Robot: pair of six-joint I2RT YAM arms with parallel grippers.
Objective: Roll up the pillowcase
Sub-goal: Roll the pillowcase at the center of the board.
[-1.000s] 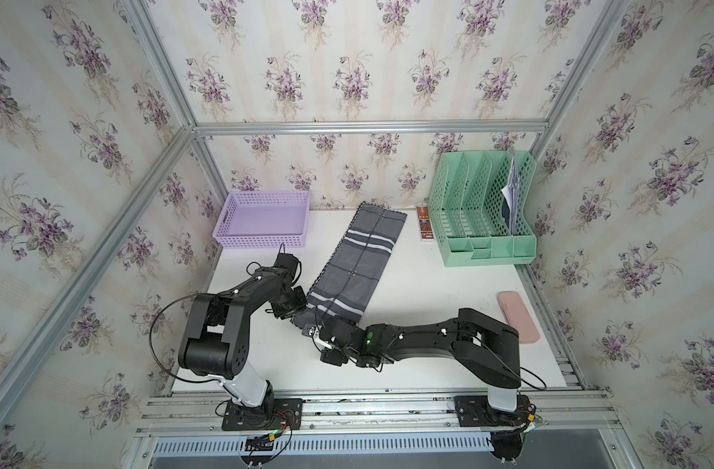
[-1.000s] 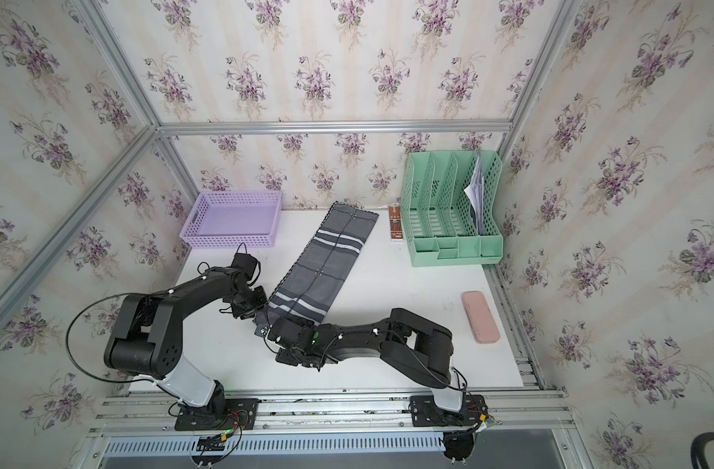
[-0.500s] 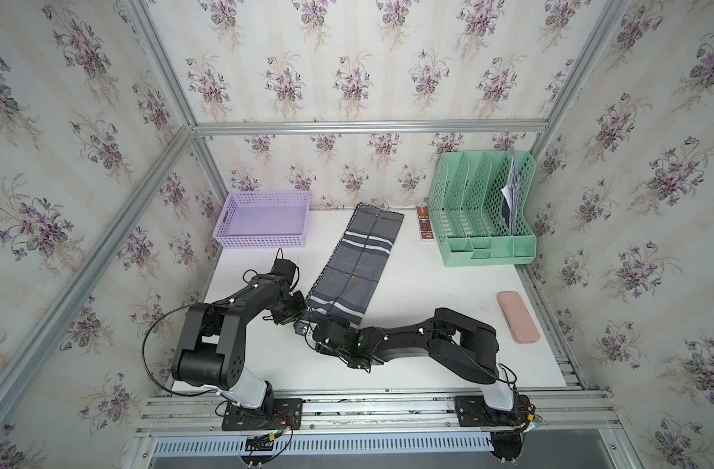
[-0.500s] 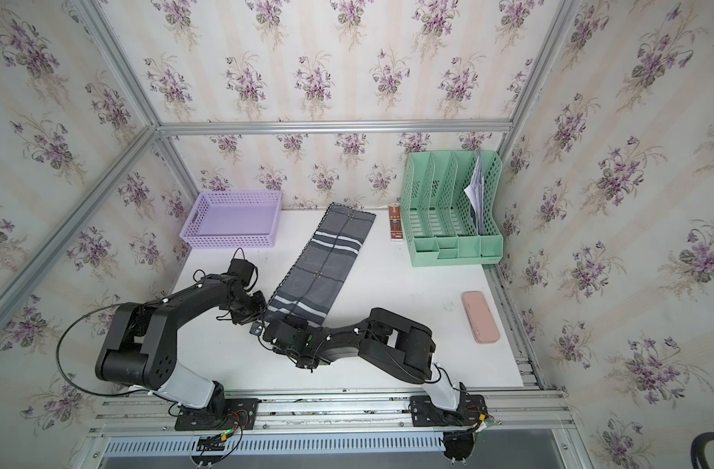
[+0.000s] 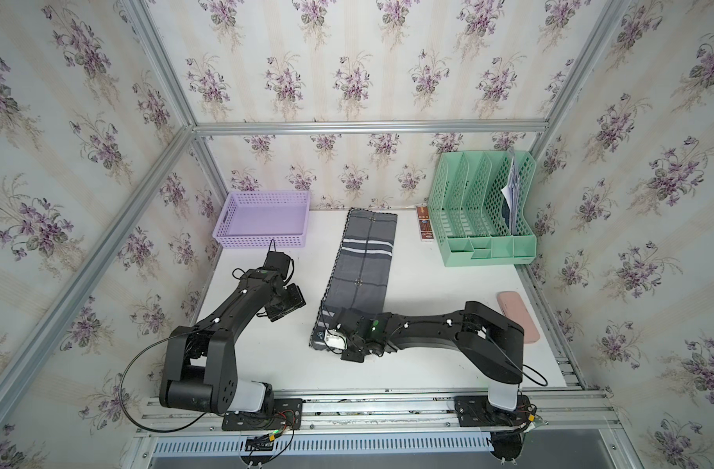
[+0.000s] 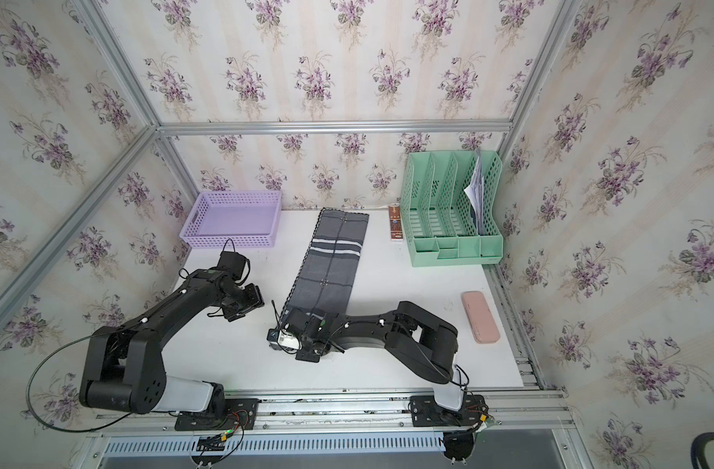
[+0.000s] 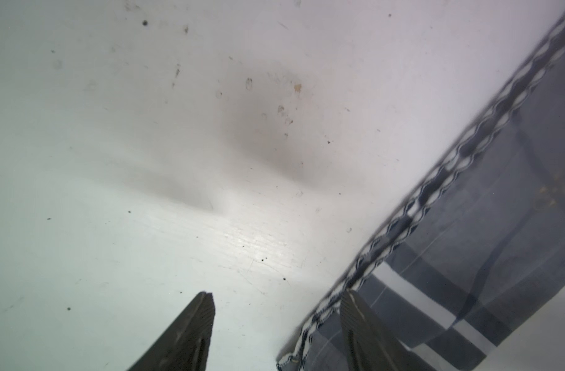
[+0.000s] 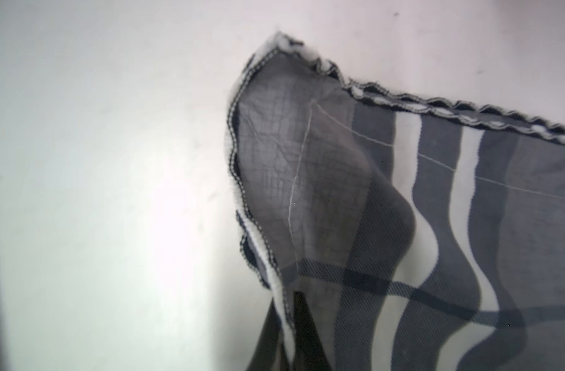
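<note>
top views: bright, even diffuse light, sharp, only faint shadows on the table [image 5: 428, 365], wide-angle stretch toward the corners. wrist views softer: glare patch and smeared shadow in left, pillowcase [image 8: 339, 180] close and blurred in right.

From my console I see a lilac mesh basket [image 5: 259, 242] at the far left of the white surface [image 5: 428, 292], standing empty. At the far right stands a mint-green file organizer [image 5: 485, 252], with papers [image 5: 511, 191] leaning in its rightmost slot. A narrow brown box [image 5: 425, 223] lies just beside its left wall. A pink case [image 5: 517, 316] lies near the right edge, well apart from the organizer.
</note>
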